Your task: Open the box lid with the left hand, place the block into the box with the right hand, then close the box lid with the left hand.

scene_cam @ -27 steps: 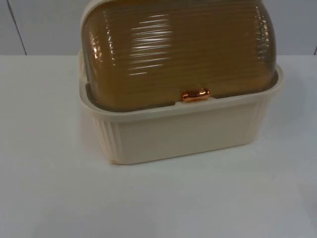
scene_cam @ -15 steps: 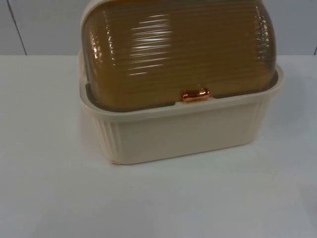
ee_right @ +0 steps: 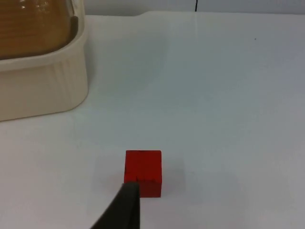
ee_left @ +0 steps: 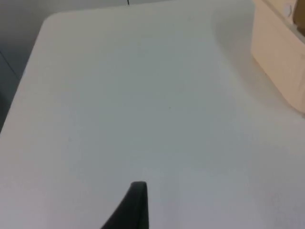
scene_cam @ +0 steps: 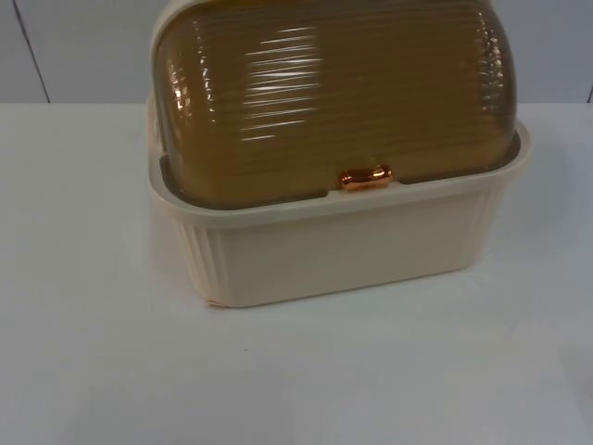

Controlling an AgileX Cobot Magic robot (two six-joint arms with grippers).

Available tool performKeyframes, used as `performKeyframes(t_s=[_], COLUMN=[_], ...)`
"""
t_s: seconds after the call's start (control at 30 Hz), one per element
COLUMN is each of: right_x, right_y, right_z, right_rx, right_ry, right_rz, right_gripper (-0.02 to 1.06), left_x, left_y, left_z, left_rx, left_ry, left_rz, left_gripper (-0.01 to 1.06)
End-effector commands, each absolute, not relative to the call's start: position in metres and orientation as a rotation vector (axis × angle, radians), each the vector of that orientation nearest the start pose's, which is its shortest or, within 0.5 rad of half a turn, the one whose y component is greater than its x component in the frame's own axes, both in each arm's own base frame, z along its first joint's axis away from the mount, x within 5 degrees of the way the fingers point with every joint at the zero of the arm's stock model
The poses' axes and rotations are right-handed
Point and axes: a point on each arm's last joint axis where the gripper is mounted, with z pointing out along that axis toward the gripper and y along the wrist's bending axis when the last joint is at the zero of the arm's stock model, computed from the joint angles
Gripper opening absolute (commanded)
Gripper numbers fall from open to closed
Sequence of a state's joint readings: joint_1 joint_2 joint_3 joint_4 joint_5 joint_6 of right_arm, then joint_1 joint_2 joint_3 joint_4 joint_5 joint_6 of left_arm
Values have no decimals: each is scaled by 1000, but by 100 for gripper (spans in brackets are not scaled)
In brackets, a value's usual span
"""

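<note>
A cream ribbed box (scene_cam: 343,246) stands at the back middle of the table. Its amber ribbed lid (scene_cam: 334,93) is down, with a copper handle (scene_cam: 365,177) at the front rim. In the right wrist view a red block (ee_right: 143,172) lies on the table just ahead of my right gripper (ee_right: 126,207), with the box (ee_right: 43,86) and its lid (ee_right: 33,26) a good way beyond it. My left gripper (ee_left: 136,205) hangs over bare table, well short of the box's corner (ee_left: 281,62). It holds nothing that I can see.
The white table (scene_cam: 296,371) spreads wide in front of the box. In the left wrist view the table's edge (ee_left: 28,81) runs well to the left of the left gripper. The grey partition wall (scene_cam: 74,46) rises behind the box.
</note>
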State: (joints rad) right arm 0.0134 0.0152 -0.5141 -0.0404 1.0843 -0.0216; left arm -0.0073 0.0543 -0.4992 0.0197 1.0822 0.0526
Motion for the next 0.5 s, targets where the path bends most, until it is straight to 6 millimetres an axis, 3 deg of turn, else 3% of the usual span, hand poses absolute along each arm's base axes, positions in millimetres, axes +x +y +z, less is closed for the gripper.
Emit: performKeyframes(t_s=[0.0, 0.13, 0.27, 0.4, 0.47], right_x=[1, 14, 29, 63, 72], right_y=[-4, -6, -6, -5, -4], right_z=[281, 282, 298, 335, 341], right_rx=[-29, -48, -56, -62, -64], right_ry=[2098, 2163, 2137, 2077, 2073], right_rz=[-71, -105, -118, -105, -105], right_gripper=[105, 105, 105, 105, 105], left_x=[6, 8, 15, 39, 48], left_y=[0, 2, 7, 10, 9], left_z=[275, 275, 286, 318, 324], left_rx=[60, 60, 64, 79, 84], left_ry=[2132, 2141, 2117, 2048, 2047], left_rz=[26, 56, 138, 192, 191], left_gripper=[105, 105, 105, 105, 105])
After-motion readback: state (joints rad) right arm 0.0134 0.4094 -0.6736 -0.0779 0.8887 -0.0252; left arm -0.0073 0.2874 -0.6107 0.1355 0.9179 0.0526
